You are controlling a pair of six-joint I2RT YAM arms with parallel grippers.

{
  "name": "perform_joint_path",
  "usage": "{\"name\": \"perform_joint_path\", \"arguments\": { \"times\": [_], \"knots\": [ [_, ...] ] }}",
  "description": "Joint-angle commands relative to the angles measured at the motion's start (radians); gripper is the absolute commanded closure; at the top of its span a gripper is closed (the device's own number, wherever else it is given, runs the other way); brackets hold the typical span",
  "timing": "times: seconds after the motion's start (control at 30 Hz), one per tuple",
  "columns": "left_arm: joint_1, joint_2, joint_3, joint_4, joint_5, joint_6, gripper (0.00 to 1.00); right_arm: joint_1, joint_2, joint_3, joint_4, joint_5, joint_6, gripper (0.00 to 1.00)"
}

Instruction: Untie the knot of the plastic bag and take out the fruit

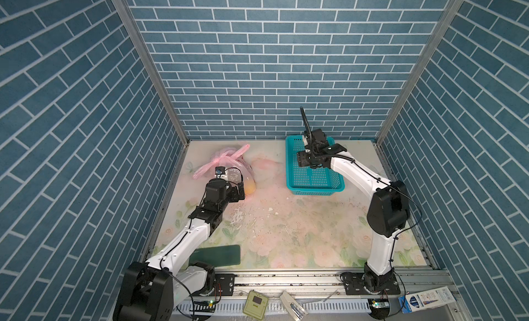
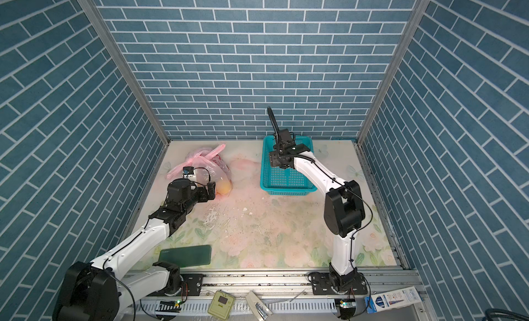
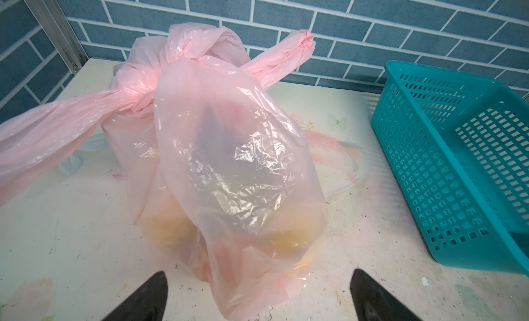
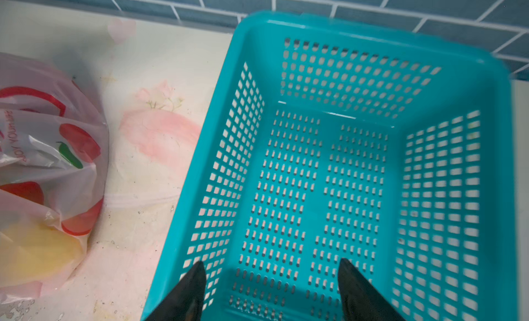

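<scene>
Left tool (image 3: 259, 273) wide | right tool (image 4: 272, 260) parted, empty | floral tabletop (image 1: 300, 225) scuffed | blue-brick walls (image 1: 257, 76)

We count one bag (image 1: 226, 156), far left, tied with one knot (image 3: 137, 94), and two strips (image 3: 43, 139) stick out of that knot. Through the plastic we make out two yellowish fruit (image 3: 169, 222); how many more lie inside we cannot tell. One basket (image 1: 315, 190) stands far right. We see two arms, the left arm (image 1: 189, 236) and the right arm (image 1: 357, 170). That gives us two grippers, the left gripper (image 3: 259, 273) and the right gripper (image 4: 272, 262), each with two fingers (image 3: 148, 296). One dark green slab (image 1: 216, 255) lies near left. Along the near edge we count one yellow-green device (image 1: 255, 304), one white box (image 1: 292, 306) and one blue-and-white box (image 1: 426, 299).
</scene>
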Motion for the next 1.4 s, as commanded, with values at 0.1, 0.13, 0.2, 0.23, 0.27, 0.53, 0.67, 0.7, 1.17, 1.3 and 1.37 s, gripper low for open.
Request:
{"name": "perform_joint_path", "arguments": {
  "times": [0.1, 0.13, 0.2, 0.23, 0.27, 0.53, 0.67, 0.7, 1.17, 1.3, 1.37],
  "knots": [
    [-0.004, -0.005, 0.020, -0.021, -0.010, -0.001, 0.00, 0.090, 0.140, 0.150, -0.013, -0.032, 0.039, 0.28],
    [-0.004, -0.004, 0.020, -0.021, -0.011, -0.001, 0.00, 0.094, 0.159, 0.164, -0.018, -0.028, 0.044, 0.29],
    [-0.004, -0.004, 0.020, -0.019, -0.012, -0.002, 0.00, 0.099, 0.190, 0.184, -0.026, -0.008, 0.057, 0.31],
    [-0.004, -0.005, 0.019, -0.019, -0.013, -0.001, 0.00, 0.101, 0.199, 0.185, -0.027, 0.000, 0.060, 0.32],
    [-0.004, -0.004, 0.019, -0.018, -0.013, -0.001, 0.00, 0.102, 0.207, 0.185, -0.027, 0.012, 0.063, 0.33],
    [-0.004, -0.004, 0.012, -0.014, -0.014, -0.006, 0.00, 0.098, 0.200, 0.128, -0.031, 0.085, 0.038, 0.58],
    [-0.004, -0.004, 0.011, -0.014, -0.012, -0.006, 0.00, 0.085, 0.160, 0.070, -0.021, 0.120, 0.029, 0.75],
    [-0.004, -0.004, 0.011, -0.014, -0.013, -0.005, 0.00, 0.077, 0.148, 0.053, -0.021, 0.127, 0.027, 0.79],
    [-0.007, -0.005, 0.008, -0.011, -0.005, -0.006, 0.00, -0.119, -0.004, -0.232, 0.069, 0.166, -0.071, 0.95],
    [-0.009, -0.003, 0.015, -0.020, -0.001, 0.000, 0.00, -0.191, -0.010, -0.252, 0.090, 0.159, -0.137, 0.95],
    [-0.009, -0.002, 0.019, -0.024, 0.001, 0.002, 0.00, -0.220, -0.009, -0.253, 0.102, 0.161, -0.177, 0.95]
  ]
}}
